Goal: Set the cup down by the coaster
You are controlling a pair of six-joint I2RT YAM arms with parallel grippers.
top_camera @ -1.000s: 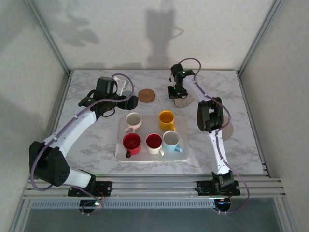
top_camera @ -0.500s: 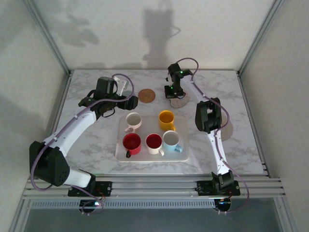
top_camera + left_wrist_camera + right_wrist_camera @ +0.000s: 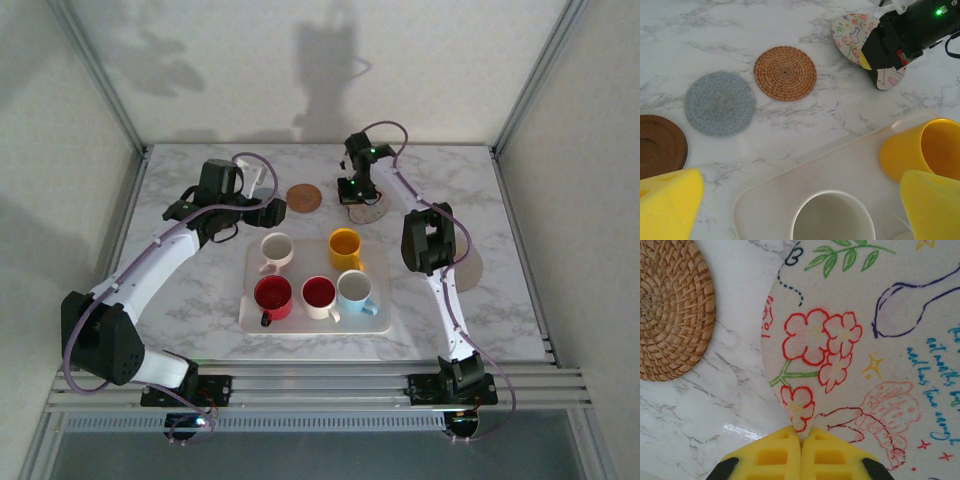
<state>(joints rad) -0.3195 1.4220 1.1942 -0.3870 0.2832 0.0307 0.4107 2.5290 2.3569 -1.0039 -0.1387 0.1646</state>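
My right gripper (image 3: 801, 434) is shut on the edge of a flower-printed coaster (image 3: 860, 340), which lies at the back of the table (image 3: 372, 211). My left gripper (image 3: 800, 210) hangs open over a white cup (image 3: 832, 220) at the tray's back left, touching nothing. A yellow cup (image 3: 925, 150) stands right of it. In the top view the left gripper (image 3: 270, 212) is just behind the white cup (image 3: 277, 248), and the right gripper (image 3: 357, 198) sits right of a woven coaster (image 3: 304, 197).
The white tray (image 3: 300, 322) also holds a red cup (image 3: 272, 295), a red-lined white cup (image 3: 319, 293) and a pale blue cup (image 3: 354, 290). A grey-blue coaster (image 3: 719, 103) and a dark wooden coaster (image 3: 657, 145) lie left of the woven coaster (image 3: 785, 73).
My right gripper has slid the flower-printed coaster a little to the left, toward the woven one. The left arm has stayed put.
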